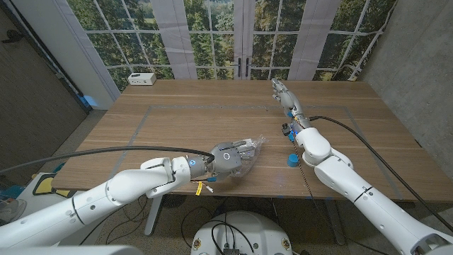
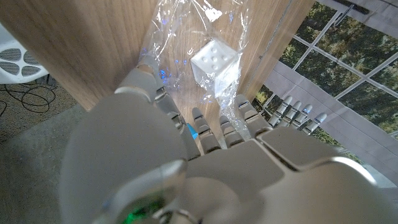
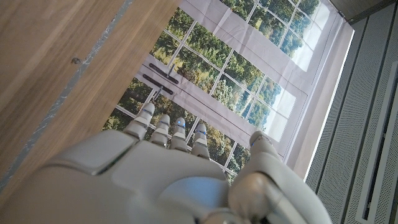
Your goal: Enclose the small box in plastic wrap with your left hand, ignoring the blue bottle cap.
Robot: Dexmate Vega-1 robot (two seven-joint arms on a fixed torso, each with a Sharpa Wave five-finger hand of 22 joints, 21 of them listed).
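Note:
The small white box [image 2: 214,62], dotted like a die, lies on the table under a crumpled sheet of clear plastic wrap [image 2: 180,37]. My left hand [image 1: 228,160] is over the near end of the wrap [image 1: 253,149], close to the table's front edge. Its fingers [image 2: 205,127] curl down onto the film and the thumb [image 2: 146,71] presses one side of it. The box sits just beyond the fingertips, apart from them. The blue bottle cap [image 1: 292,161] stands on the table to the right of the wrap. My right hand [image 1: 282,91] reaches far across the table, fingers straight, holding nothing.
A white device [image 1: 141,78] sits at the table's far left corner. Faint tape lines [image 1: 148,117] mark a rectangle on the wooden top. My right forearm [image 1: 315,145] crosses the table just to the right of the cap. Windows stand behind the far edge.

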